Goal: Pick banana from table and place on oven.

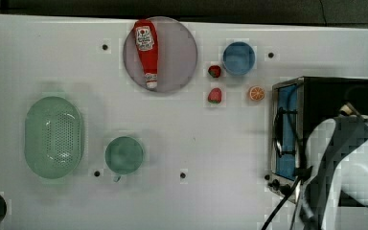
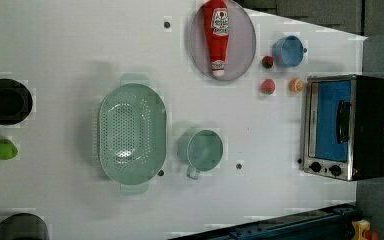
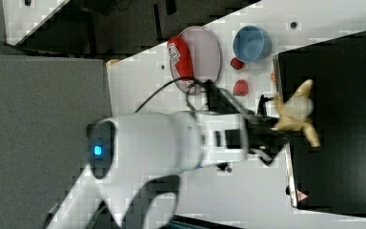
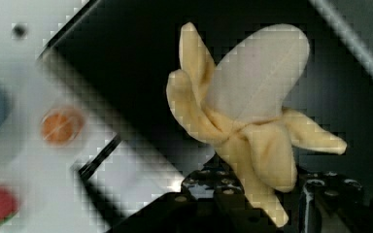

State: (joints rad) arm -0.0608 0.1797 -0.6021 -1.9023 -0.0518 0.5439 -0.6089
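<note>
Place step: fingers [image 4: 252, 194] clenched on the plush banana [image 4: 252, 116], held over the oven [image 3: 343, 119] top; next, I'd say, lower it and let go.

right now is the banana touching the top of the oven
No. In the wrist view the banana, shut in the gripper, is still above the oven top's black surface.
</note>
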